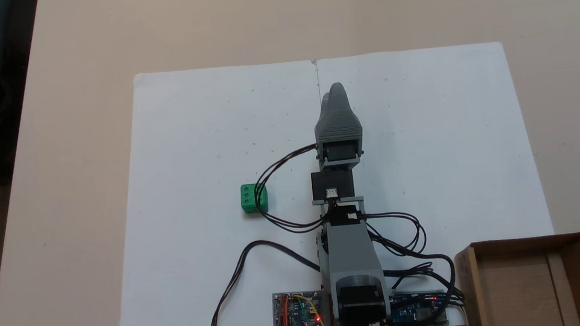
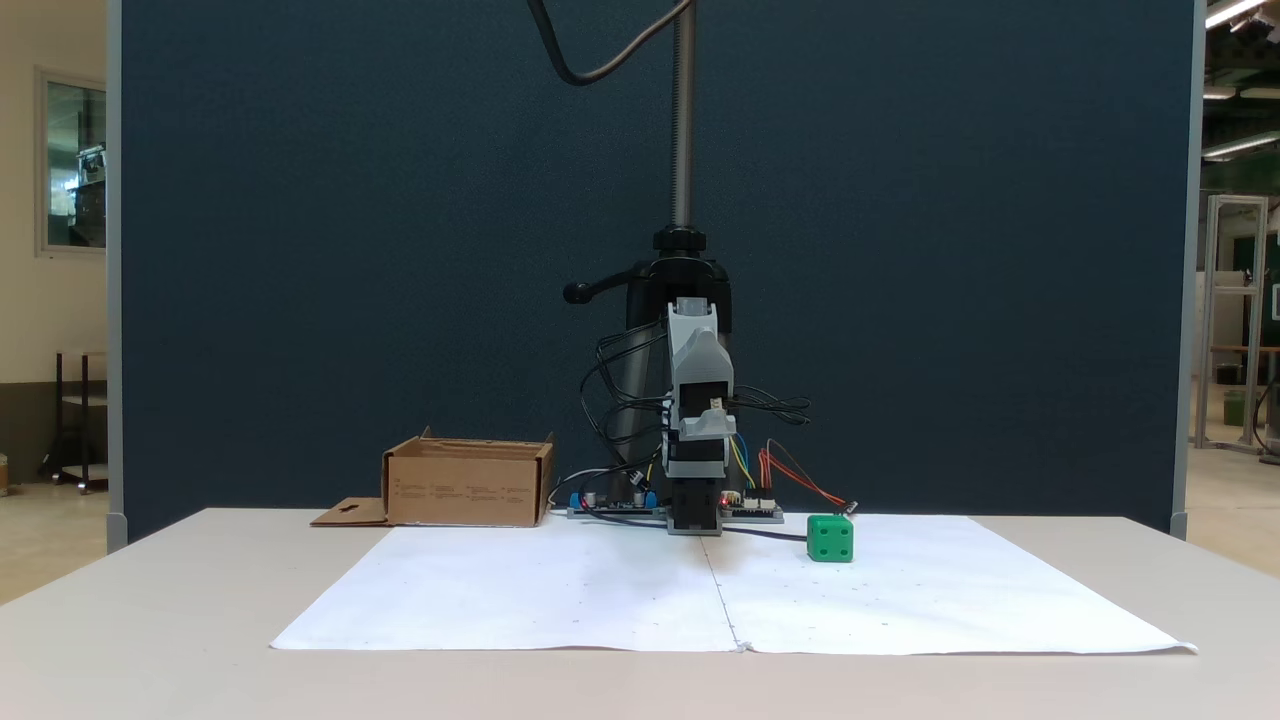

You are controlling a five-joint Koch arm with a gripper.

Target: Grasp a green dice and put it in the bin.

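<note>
The green dice (image 1: 254, 198) sits on the white paper, left of the arm in one fixed view and right of it (image 2: 830, 538) in the other. A black cable loop crosses over its right side. My gripper (image 1: 332, 92) is held above the paper's middle seam, well beyond the dice, pointing away from the base. Its jaws are partly open with nothing between them. It faces the other camera head-on (image 2: 694, 320). The bin (image 1: 528, 242), a brown cardboard box with a hang-hole flap, stands beside the arm's base (image 2: 465, 485).
Two white paper sheets (image 1: 204, 139) cover the beige table. Circuit boards (image 1: 297, 313) and loose black cables (image 1: 237, 278) lie around the arm's base. A camera pole (image 2: 683, 120) rises behind the arm before a dark blue partition.
</note>
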